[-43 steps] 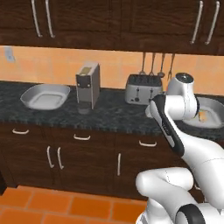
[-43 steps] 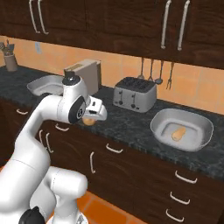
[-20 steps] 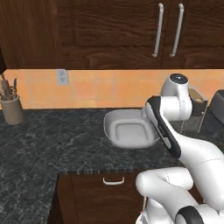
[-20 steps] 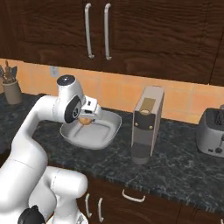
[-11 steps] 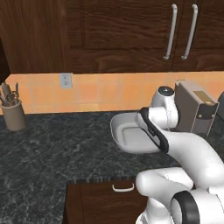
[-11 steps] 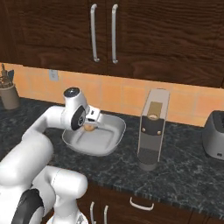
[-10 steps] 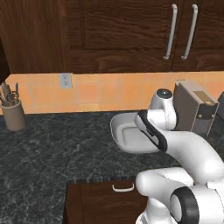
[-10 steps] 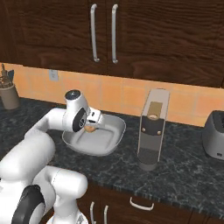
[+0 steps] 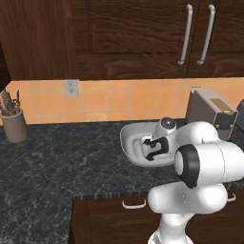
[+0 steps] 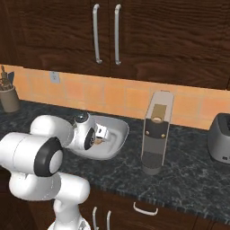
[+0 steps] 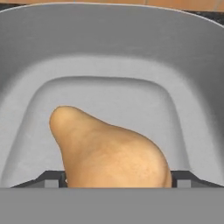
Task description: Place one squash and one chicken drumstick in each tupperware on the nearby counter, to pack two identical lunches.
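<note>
My gripper (image 9: 153,148) hangs low inside a pale grey-white tupperware (image 9: 128,138) on the speckled counter (image 9: 57,157), shut on the squash. In the hand view the tan-orange squash (image 11: 109,153) fills the gap between my two dark finger tips, with its narrow end up and to the left. Behind it are the tub's floor and far wall (image 11: 109,52). From the right base view the gripper (image 10: 99,137) sits over the tupperware (image 10: 119,130), and a bit of the orange squash (image 10: 96,141) shows at the fingers.
A tall grey coffee machine (image 10: 155,132) stands just right of the tub, also seen from the left as the coffee machine (image 9: 209,112). A toaster (image 10: 221,137) is further right. A utensil holder (image 9: 14,121) sits far left by the tiled wall. Dark wall cabinets hang overhead.
The whole scene shifted as the base drove along the counter, then settled at this tub. The hand has dipped lower into the tub, with the squash still in its grip.
</note>
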Robot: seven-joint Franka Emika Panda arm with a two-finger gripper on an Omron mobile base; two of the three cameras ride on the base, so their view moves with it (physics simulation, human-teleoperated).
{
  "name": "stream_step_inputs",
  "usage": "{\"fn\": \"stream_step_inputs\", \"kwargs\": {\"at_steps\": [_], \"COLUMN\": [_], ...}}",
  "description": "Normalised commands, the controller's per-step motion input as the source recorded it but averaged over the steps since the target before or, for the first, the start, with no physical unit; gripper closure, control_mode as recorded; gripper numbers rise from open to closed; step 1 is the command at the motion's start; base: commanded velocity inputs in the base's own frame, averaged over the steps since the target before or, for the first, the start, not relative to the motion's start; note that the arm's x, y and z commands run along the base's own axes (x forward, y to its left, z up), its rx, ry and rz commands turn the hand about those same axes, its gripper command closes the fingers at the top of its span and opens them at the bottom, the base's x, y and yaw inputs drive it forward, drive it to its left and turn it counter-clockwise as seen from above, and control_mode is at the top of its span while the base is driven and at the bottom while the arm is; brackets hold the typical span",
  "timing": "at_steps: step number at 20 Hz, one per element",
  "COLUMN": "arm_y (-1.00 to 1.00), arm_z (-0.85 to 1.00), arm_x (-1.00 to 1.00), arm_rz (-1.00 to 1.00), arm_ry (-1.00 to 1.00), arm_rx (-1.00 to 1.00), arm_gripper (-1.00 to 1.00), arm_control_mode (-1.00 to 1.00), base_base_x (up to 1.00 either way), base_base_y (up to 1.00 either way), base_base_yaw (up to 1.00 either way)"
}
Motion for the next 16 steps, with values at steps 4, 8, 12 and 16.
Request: {"fn": "stream_step_inputs", "kwargs": {"at_steps": [4, 8, 12, 16], "arm_y": [0.0, 0.0, 0.08, 0.16], "arm_z": [0.79, 1.0, 0.99, 0.56], "arm_x": [0.07, -0.02, -0.56, -1.0], "arm_rz": [-0.05, -0.08, -0.04, 0.0], "arm_ry": [0.16, 0.12, 0.04, 0.0], "arm_rx": [0.03, 0.0, 0.0, 0.0], "arm_gripper": [-1.0, -1.0, -1.0, -1.0], "arm_control_mode": [-1.0, -1.0, -1.0, -1.0], "base_base_x": [0.0, 0.0, 0.0, 0.0], "base_base_y": [0.0, 0.0, 0.0, 0.0], "base_base_yaw": [0.0, 0.0, 0.0, 0.0]}}
